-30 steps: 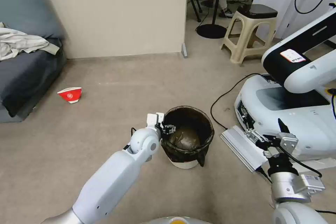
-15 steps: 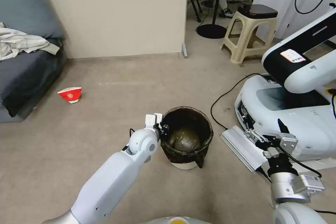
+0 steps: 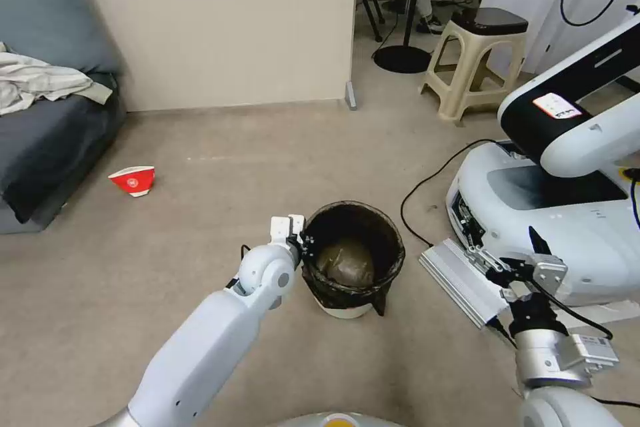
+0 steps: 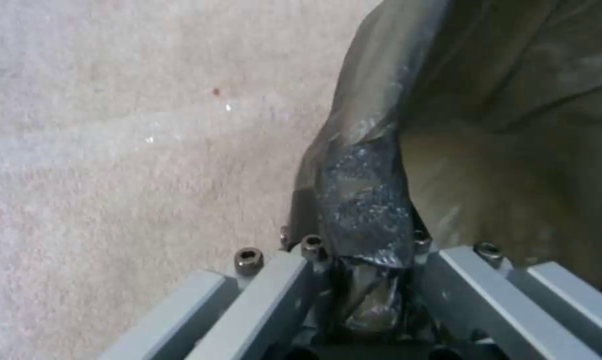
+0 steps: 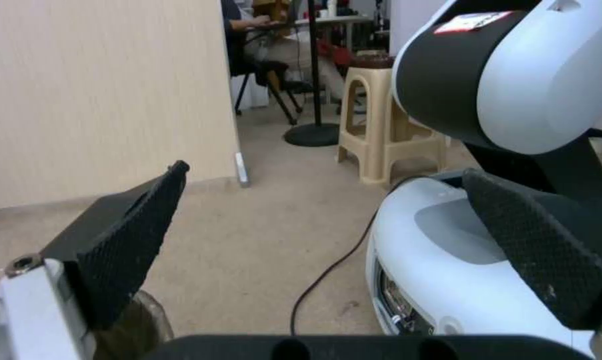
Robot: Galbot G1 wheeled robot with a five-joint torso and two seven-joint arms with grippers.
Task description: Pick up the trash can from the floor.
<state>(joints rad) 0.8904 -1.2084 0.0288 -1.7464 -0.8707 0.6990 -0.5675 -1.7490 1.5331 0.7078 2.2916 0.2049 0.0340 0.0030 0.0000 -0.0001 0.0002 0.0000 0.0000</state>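
Nearest you, at the lower right of the head view, your right gripper (image 3: 517,260) is idling with its pads spread wide apart. Just below frame centre, your left gripper (image 3: 301,241) is pinching the bag-covered rim of the trash can (image 3: 352,260), jaws closed on it. Grasping looks done, I judge; whether the can is clearing the floor (image 3: 220,167) yet is unclear, so lifting remains.

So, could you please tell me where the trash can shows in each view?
Head view: trash can low centre, left gripper at its rim.
Left wrist view: bagged rim between the fingers.
Right wrist view: a sliver in the corner.
Shared landmark: the floor.
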